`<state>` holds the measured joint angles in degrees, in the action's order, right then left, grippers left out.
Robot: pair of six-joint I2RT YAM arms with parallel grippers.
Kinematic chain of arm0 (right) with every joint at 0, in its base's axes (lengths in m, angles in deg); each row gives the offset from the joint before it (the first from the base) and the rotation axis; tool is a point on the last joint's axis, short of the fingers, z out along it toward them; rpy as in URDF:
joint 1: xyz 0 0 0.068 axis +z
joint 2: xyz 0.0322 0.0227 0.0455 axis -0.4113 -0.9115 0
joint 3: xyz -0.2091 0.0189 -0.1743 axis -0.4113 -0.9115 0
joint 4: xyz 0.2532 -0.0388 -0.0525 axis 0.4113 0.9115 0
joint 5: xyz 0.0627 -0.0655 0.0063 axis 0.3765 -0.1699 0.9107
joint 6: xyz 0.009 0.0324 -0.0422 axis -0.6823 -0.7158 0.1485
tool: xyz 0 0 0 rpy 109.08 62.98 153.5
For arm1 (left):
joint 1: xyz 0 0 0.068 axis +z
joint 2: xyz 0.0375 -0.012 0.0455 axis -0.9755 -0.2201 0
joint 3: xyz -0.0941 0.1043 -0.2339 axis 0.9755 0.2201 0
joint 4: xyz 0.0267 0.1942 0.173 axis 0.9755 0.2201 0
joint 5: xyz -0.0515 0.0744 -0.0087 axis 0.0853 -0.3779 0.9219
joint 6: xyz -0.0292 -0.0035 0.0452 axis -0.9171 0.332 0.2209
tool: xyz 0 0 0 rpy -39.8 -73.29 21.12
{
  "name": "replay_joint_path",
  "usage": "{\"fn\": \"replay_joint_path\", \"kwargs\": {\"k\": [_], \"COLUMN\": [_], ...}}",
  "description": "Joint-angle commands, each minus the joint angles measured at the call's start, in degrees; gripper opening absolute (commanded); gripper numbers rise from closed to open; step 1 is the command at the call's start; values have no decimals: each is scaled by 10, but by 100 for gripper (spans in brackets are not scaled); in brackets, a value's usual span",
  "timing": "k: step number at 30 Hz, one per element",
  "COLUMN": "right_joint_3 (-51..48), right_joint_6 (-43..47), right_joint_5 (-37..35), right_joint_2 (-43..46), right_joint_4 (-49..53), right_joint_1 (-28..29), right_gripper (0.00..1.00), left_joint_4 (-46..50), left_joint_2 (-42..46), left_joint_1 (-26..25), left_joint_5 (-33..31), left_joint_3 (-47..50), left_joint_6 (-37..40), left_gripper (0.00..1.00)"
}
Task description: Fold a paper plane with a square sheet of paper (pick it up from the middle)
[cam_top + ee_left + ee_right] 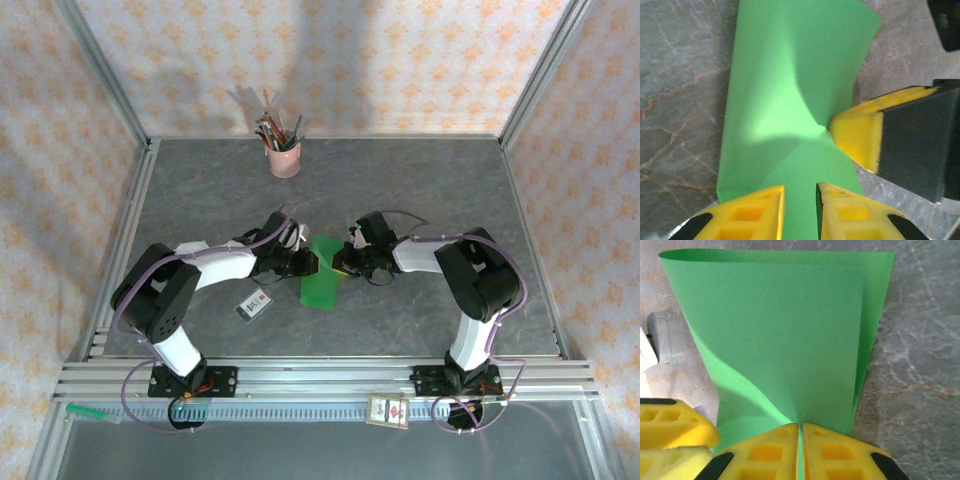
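The square sheet of paper point(322, 272) lies mid-table between the two arms, doubled over on itself. The right gripper point(800, 427) has its fingers pressed together on one edge, puckering the sheet there. The left gripper point(800, 195) sits at the opposite edge, fingers slightly parted, green showing in the gap.

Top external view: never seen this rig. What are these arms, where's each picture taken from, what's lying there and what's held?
Two robot arms bolted at the grey table's near edge, seen from above. The other pictures come from a camera on each wrist, looking past its yellow fingers. On the table: a loosely folded bright green paper sheet, a pink cup of pencils, a small white dark-bordered card. The right gripper is shut on the paper's edge; the left gripper straddles it, grip unclear.
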<state>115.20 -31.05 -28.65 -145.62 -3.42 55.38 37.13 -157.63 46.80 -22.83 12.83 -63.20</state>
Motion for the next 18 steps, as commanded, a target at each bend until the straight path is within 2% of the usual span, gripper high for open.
{"fn": "replay_joint_path", "kwargs": {"k": [1, 9, 16, 18], "right_joint_3": [-32, -32, -35, -34], "right_joint_6": [23, 21, 22, 22], "right_joint_5": [-140, -140, -143, -144], "right_joint_2": [-65, -70, -63, -63], "right_joint_4": [80, 76, 80, 80], "right_joint_1": [-1, -2, -2, -2], "right_gripper": [12, 12, 12, 12], "left_joint_4": [-21, 20, -15, -28], "left_joint_2": [5, -15, 45, 55], "left_joint_1": [2, 7, -9, -17], "left_joint_5": [24, -65, -14, -2], "left_joint_3": [19, 30, 33, 36], "left_joint_6": [-18, 12, 0, -28], "left_gripper": [26, 27, 28, 28]}}
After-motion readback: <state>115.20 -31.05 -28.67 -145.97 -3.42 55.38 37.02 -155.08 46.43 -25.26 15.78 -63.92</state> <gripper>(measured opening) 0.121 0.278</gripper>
